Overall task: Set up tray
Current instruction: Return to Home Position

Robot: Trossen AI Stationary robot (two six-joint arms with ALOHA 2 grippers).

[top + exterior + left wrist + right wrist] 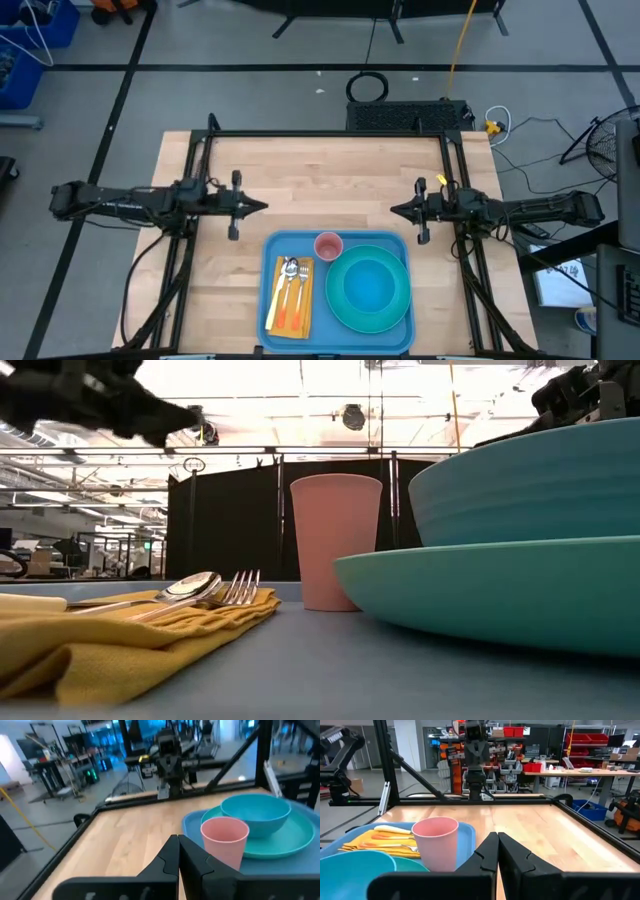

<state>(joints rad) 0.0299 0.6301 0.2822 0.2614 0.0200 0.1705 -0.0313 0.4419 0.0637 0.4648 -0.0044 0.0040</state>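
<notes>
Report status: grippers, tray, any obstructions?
Left gripper moving, right gripper nearly still: both jaws shut, empty, above the table beyond the tray. It holds napkin with cutlery, pink cup, bowl on plate. No obstruction seen.

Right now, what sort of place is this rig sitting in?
Probably a robotics lab or workshop: workbenches with red bins stand behind, cables lie on the floor, and a black frame rings the wooden table. Left gripper and right gripper hang shut above it.
</notes>
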